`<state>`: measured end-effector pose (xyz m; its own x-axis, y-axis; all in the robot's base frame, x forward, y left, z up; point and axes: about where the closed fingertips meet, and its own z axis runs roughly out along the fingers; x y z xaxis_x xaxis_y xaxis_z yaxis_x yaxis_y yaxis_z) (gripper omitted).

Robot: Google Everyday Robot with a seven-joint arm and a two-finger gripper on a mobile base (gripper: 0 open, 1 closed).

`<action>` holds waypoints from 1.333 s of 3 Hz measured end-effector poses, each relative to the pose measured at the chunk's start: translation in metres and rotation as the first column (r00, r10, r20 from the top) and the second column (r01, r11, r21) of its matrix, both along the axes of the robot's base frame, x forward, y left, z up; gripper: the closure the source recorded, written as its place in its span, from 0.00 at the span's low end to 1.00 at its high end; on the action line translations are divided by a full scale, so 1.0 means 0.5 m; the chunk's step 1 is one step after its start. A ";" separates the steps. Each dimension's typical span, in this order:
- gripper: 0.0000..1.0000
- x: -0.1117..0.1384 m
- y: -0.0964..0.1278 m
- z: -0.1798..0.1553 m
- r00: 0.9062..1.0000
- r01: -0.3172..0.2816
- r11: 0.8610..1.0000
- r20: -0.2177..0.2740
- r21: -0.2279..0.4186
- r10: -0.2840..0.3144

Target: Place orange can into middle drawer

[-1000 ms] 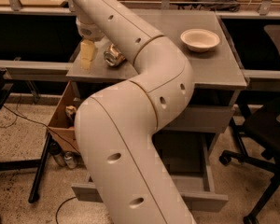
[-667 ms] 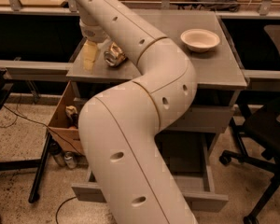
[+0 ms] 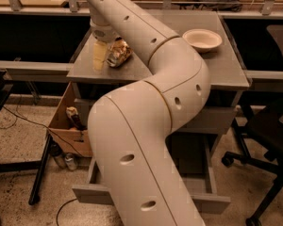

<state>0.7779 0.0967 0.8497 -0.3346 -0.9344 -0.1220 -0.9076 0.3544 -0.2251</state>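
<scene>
Pincer points straight down at the left front part of the tabletop, its tip at or just above the surface; whether it is wide or narrow I cannot tell. Just to its right lies the can, dented and tipped on the tabletop, close against the pincer - touching or not, I cannot tell. The arm rises from the bottom edge, bends over the tabletop's middle, then runs up and left before the wrist drops to the pincer. A pale bowl sits well apart at the right rear. Below, the drawer stands pulled out - its inside mostly hidden by the arm. A cardboard box sits on the floor at left.
</scene>
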 end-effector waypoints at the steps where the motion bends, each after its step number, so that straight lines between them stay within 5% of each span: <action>1: 0.00 0.004 -0.022 0.004 1.000 0.015 1.000 0.015 -0.007 -0.015; 4: 0.00 0.014 -0.031 -0.042 0.999 0.036 0.999 -0.035 0.000 -0.036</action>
<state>0.7851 0.0814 0.8287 -0.3723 -0.9216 -0.1099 -0.9015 0.3872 -0.1932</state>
